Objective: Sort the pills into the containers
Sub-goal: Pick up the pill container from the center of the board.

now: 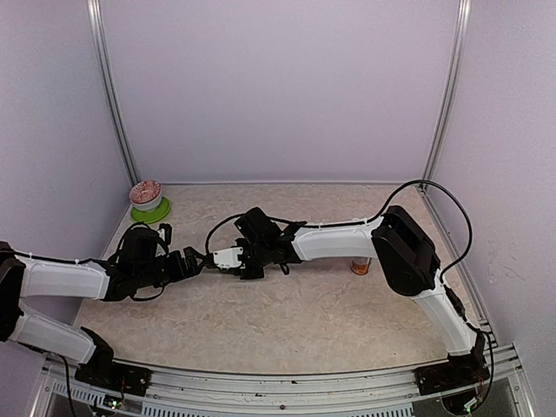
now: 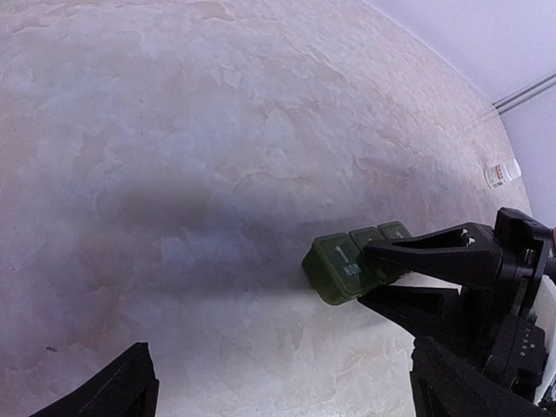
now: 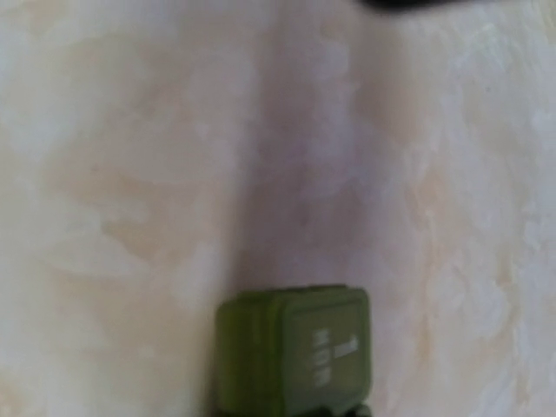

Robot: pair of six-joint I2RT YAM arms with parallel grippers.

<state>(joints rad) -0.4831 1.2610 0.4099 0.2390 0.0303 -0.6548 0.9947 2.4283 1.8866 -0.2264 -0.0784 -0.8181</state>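
Dark green containers (image 2: 346, 268) sit mid-desk (image 2: 174, 130) on the mottled top, pinched across their long sides by the right hand (image 2: 363, 276); the left hand (image 2: 287, 395) hovers close by, fingers spread wide

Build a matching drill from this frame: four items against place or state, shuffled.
Items
1. green containers strip
2. left gripper
3. orange bottle
4. lime-green bowl

Place or state
A. far-left corner, by the wall
B. jaws wide open, holding nothing
C. between the fingers of the right gripper
D. right of centre, tucked beside the right arm

Pairs: 1-C, 2-B, 3-D, 4-A
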